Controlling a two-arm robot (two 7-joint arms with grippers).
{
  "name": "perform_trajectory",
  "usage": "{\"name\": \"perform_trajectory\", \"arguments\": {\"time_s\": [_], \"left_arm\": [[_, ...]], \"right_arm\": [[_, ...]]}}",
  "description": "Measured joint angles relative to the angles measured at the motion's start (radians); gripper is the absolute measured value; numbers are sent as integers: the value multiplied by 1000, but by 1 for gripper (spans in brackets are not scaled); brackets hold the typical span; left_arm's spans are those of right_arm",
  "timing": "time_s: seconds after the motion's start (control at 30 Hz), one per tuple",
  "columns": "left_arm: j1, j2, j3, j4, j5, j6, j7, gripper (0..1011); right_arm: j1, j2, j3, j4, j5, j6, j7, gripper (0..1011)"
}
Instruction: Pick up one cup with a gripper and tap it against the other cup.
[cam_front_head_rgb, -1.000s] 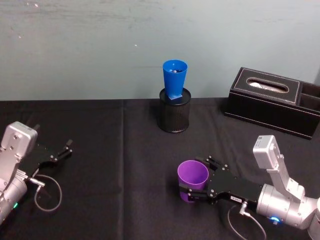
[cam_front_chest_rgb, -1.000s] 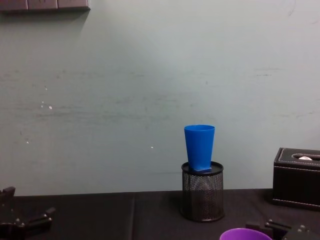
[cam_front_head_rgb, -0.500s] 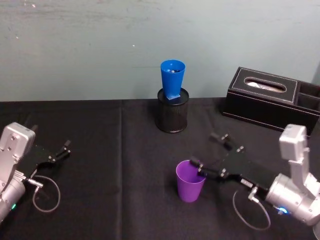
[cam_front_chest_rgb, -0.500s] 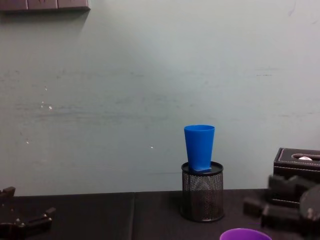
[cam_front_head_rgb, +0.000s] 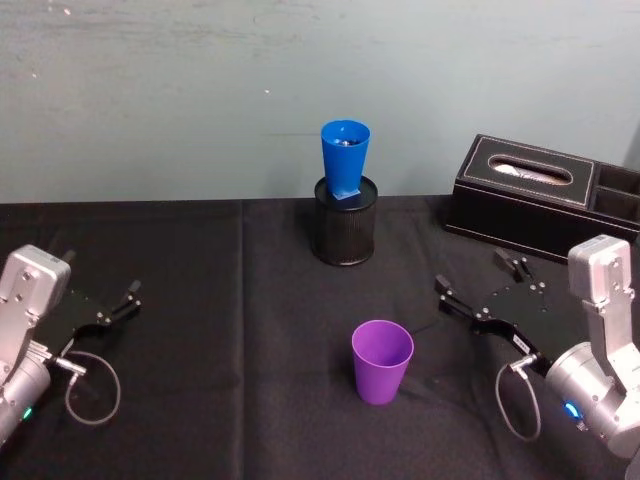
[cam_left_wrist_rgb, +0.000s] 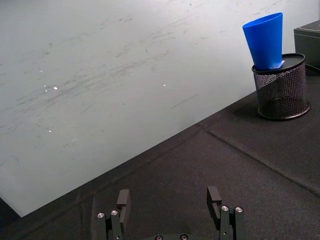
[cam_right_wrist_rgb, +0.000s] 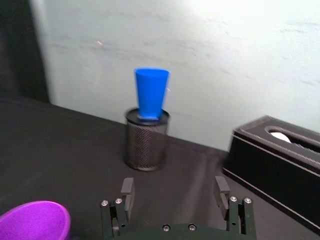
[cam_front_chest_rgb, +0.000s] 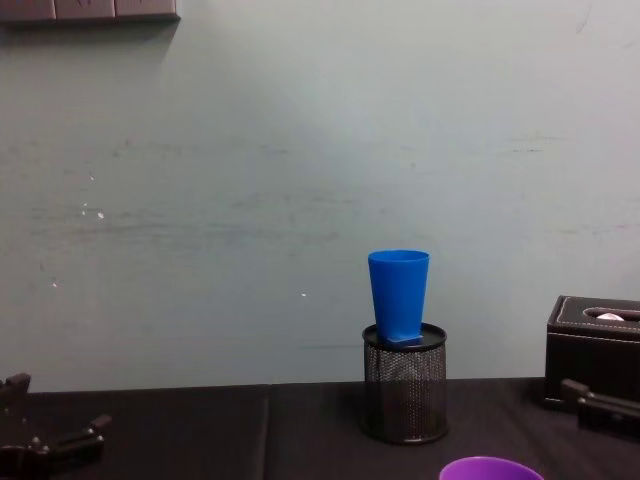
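pale teal scuffed wall (cam_front_chest_rgb: 250, 180) behind black cloth-covered table (cam_front_head_rgb: 220, 300); dark frame (cam_front_chest_rgb: 90, 10) high on wall

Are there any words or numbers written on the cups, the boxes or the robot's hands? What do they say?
None can be read.
The purple cup and the blue cup are plain.
The mesh holder and the black box show no writing.
The right gripper and the left gripper show no label that can be read.
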Motion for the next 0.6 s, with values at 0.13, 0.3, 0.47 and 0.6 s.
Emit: {"name": "perform_trajectory", "arguments": {"time_s": [0.13, 0.3, 0.47, 0.6], "left_arm": [[0, 0, 0, 0, 0, 0, 0, 1000], [0, 0, 0, 0, 0, 0, 0, 1000], [0, 0, 0, 0, 0, 0, 0, 1000], [0, 0, 0, 0, 0, 0, 0, 1000]], "right_arm": [[-2, -17, 4, 0, -37, 39, -48, 1000], [4, -22, -4, 15, -60, 47, -38, 1000], [4, -22, -4, 15, -59, 47, -38, 1000], [4, -22, -4, 14, -59, 47, -39, 1000]]}}
